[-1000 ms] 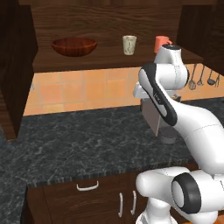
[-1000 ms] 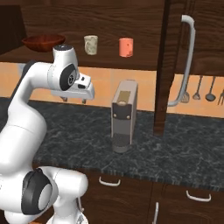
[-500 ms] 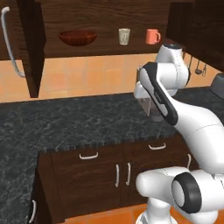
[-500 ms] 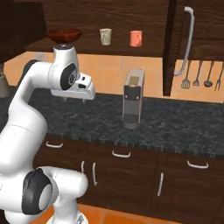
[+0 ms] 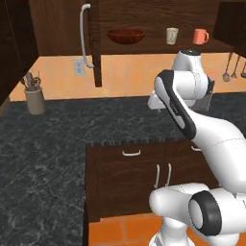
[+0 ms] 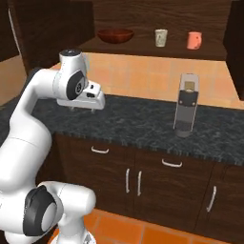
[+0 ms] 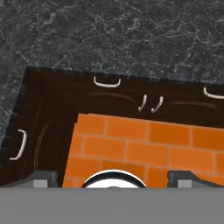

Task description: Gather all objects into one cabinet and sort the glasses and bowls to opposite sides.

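The dark wooden wall cabinet [image 5: 149, 14] [image 6: 143, 14] stands open. On its bottom shelf a brown wooden bowl [image 5: 126, 35] [image 6: 115, 35] sits at the left, a cream glass [image 5: 172, 35] [image 6: 161, 37] in the middle and a red-orange mug [image 5: 200, 36] [image 6: 193, 40] at the right. My gripper [image 6: 82, 107] [image 7: 113, 179] hangs well below and in front of that shelf, over the counter's front edge, pointing down. Its fingertips [image 7: 43, 177] stand wide apart, open, with nothing between them.
A black speckled counter [image 6: 143, 124] runs over base cabinets with white handles [image 6: 133, 181]. A tall dark appliance [image 6: 186, 106] stands on it at the right. A crock of utensils [image 5: 34, 96] is at the far left. An open cabinet door [image 5: 93, 38] carries a long handle. Orange brick floor [image 7: 144, 144] lies below.
The whole picture has shifted: the base has backed away and turned, so counter, cabinet fronts and floor now show. The cabinet's contents stay put and the gripper stays open.
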